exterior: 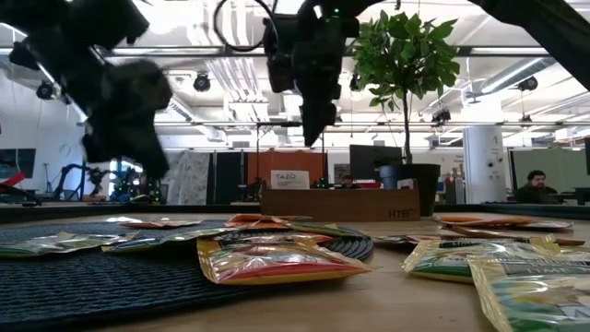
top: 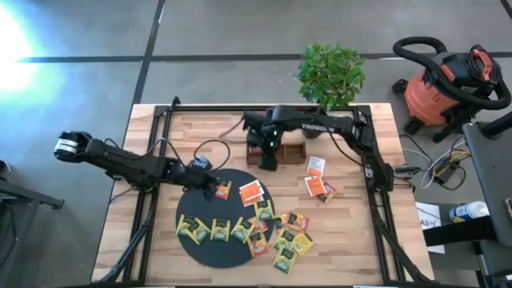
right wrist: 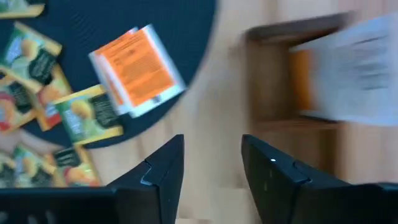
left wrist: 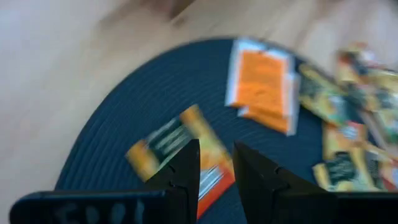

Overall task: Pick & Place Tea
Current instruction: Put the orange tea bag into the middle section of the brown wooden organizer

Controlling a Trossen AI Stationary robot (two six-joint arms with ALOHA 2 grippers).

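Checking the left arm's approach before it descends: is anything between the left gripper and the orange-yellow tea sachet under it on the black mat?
Nothing visible blocks it. The left gripper hangs open directly over the orange-yellow paper tea sachet, which lies alone on the round black mat.

One round black mat (top: 210, 232), one wooden compartment box (top: 292, 152), one potted plant (top: 331, 74), about eighteen tea sachets (top: 251, 192) (many overlapping around the mat's lower right edge in the top view).

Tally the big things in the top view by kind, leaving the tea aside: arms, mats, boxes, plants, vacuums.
Arms: 2 (left arm, right arm)
mat: 1
box: 1
plant: 1
vacuum: 1
Total: 6
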